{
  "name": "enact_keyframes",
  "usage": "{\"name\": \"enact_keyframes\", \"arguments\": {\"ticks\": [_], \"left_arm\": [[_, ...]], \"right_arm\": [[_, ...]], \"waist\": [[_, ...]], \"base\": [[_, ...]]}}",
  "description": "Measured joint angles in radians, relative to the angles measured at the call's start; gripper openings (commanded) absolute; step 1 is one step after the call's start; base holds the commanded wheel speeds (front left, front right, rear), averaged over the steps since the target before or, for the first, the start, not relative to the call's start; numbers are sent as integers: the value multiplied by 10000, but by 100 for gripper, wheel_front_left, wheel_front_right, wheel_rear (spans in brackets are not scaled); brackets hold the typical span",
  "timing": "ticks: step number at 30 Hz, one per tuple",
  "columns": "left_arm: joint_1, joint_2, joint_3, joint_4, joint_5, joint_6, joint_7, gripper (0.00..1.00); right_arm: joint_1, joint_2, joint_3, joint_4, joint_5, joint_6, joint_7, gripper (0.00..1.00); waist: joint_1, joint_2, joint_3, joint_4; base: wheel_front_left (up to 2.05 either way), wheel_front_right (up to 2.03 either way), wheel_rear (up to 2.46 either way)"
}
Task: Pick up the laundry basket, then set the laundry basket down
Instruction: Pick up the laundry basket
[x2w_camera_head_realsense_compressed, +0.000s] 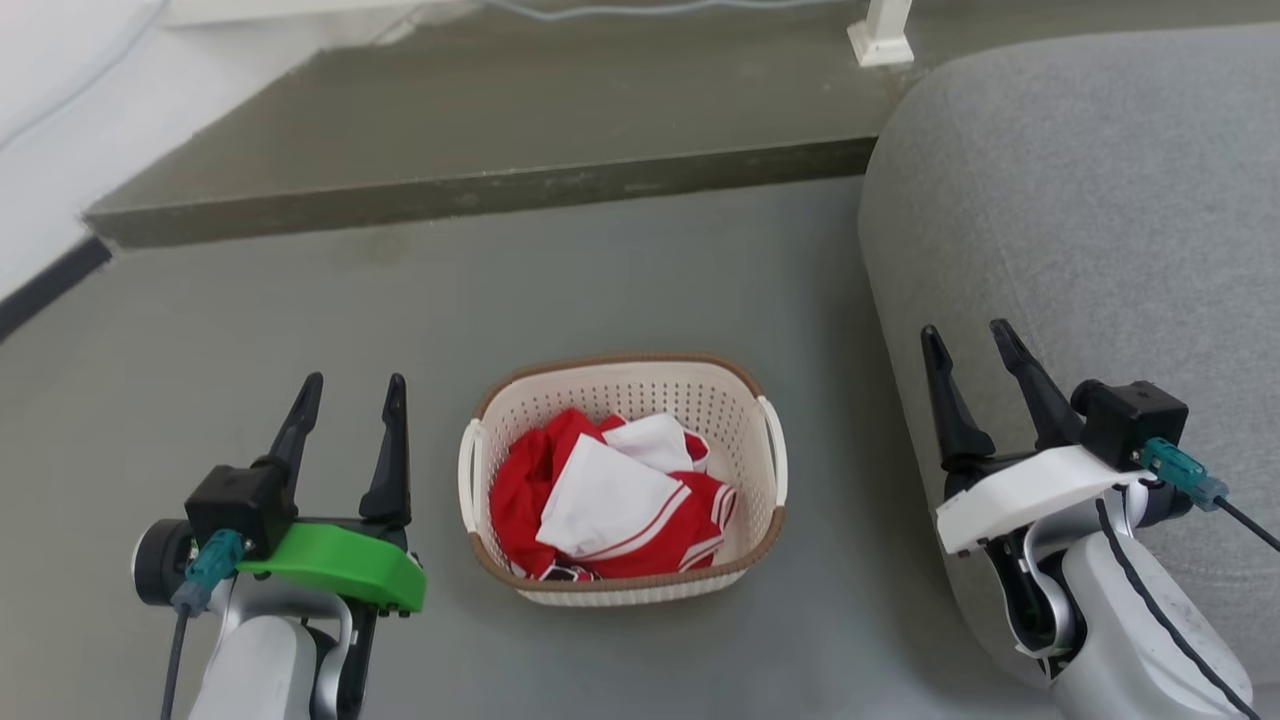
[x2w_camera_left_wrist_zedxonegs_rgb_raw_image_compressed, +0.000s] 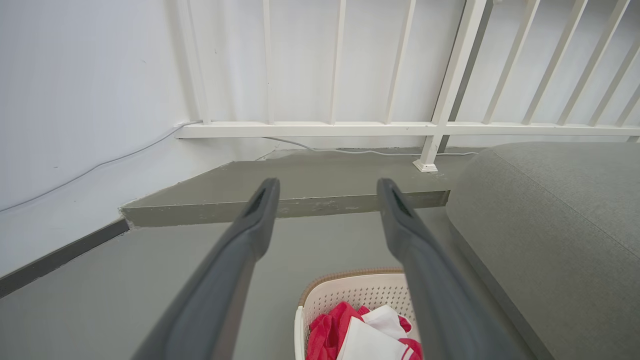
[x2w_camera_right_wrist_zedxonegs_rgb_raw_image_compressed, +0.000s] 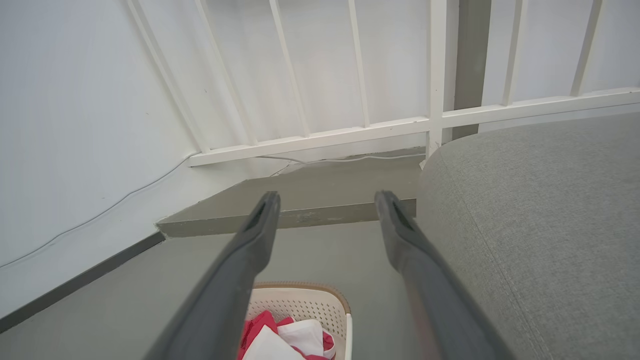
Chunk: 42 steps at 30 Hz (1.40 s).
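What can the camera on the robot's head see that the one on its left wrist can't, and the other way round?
Head view: the whole basket with both handles, and the right gripper, open. Left wrist view: the upright bars of the white railing. Both: the left gripper, open, the red and white clothes, the grey sofa, the step.

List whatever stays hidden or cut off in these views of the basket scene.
- Head view: the floor of the laundry basket, under the red and white clothes.
- Left wrist view: the basket's near half, cut by the bottom edge, partly behind a finger of the left gripper.
- Right wrist view: likewise, the bottom edge and a finger of the right gripper.
- Head view: the grey sofa, cut by the right edge.
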Motion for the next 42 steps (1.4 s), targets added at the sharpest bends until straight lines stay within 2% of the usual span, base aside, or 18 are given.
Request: {"name": "enact_keyframes", "arguments": {"ticks": [28, 42], "left_arm": [[-1427, 13, 196, 56, 90, -337, -4, 100], [-2693, 157, 370, 1001, 75, -431, -31, 100]], "right_arm": [[-1353, 284, -182, -119, -75, 178, -2, 100], [-2736, 462, -40, 834, -104, 380, -4, 100]], "waist": [[0, 0, 2633, -297], [1, 0, 4286, -334]], "base": [[0, 0, 0], [0, 0, 0]]}}
